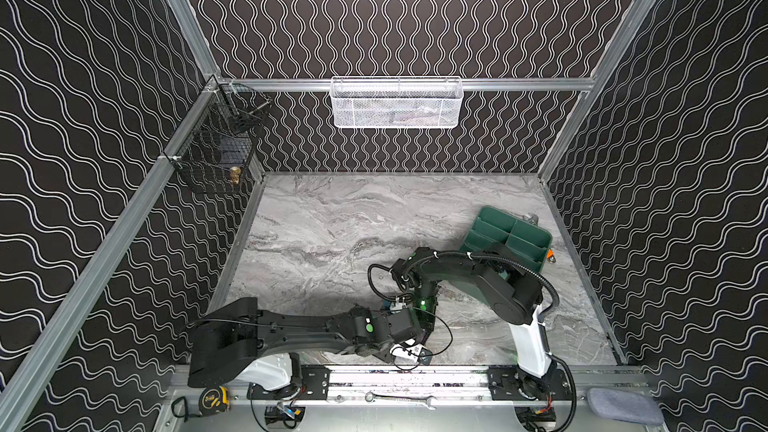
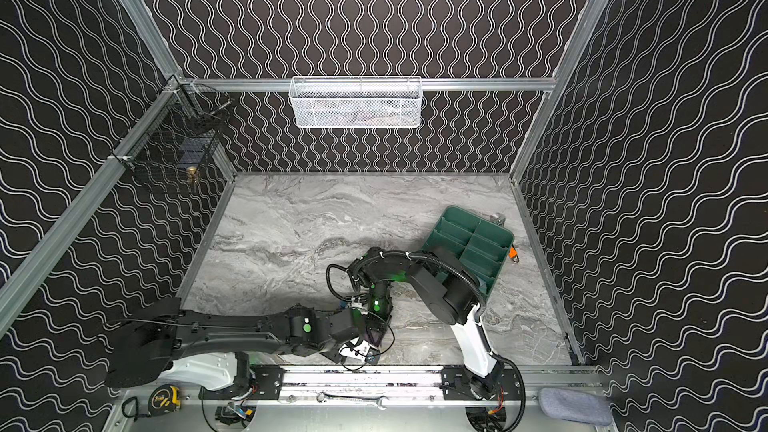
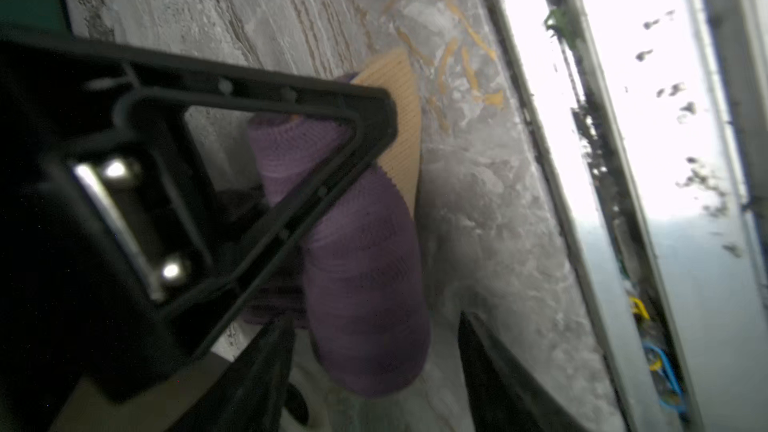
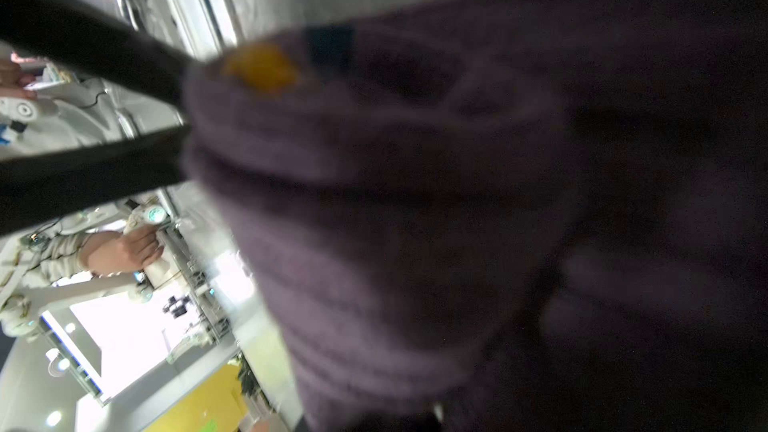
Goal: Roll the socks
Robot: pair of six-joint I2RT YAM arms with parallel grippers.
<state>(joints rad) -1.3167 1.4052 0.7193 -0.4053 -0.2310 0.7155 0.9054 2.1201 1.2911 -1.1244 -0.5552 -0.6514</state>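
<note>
The purple sock lies on the marble table as a ribbed roll, a separate peach piece flat beside it. In both top views the two grippers hide it at the front centre. My left gripper is open, its fingers either side of the roll's near end. My right gripper comes down from behind; one of its black fingers lies across the roll. The right wrist view is filled by blurred purple sock with an orange and a navy patch, and the jaws appear shut on it.
A green divided tray sits at the right back with a small orange item beside it. A white mesh basket hangs on the back wall, a black wire basket on the left. Tape measure, wrench and grey pad lie along the front rail.
</note>
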